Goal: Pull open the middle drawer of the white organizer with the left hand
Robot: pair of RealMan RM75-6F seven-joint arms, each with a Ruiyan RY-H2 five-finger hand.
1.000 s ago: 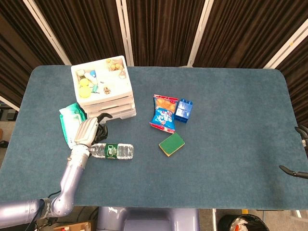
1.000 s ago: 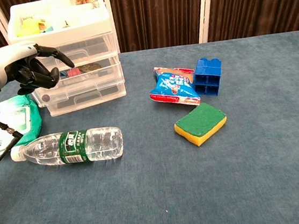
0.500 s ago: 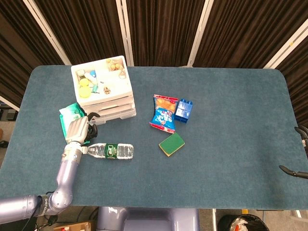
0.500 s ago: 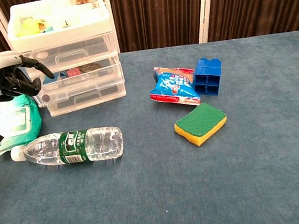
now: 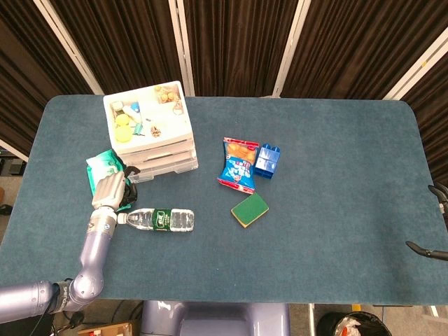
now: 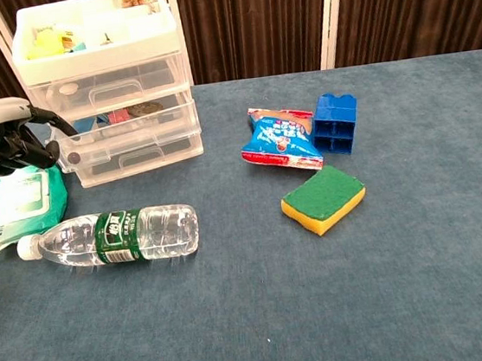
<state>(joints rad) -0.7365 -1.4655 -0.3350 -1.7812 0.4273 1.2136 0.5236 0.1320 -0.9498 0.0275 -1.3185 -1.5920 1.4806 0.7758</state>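
- A clear water bottle [image 6: 117,236] with a green label lies on its side nearest the robot.
- The left hand [image 6: 11,137] hovers over the wipes pack [image 6: 18,199], fingers curled in on nothing; the right hand is open and idle at the table's right edge.
- The white organizer [image 6: 109,91] stands behind, its middle drawer [image 6: 125,117] slightly out, red and dark items inside; small yellow items fill the top tray.
- A second ago the hand was at the drawer front; it has drawn back leftward.
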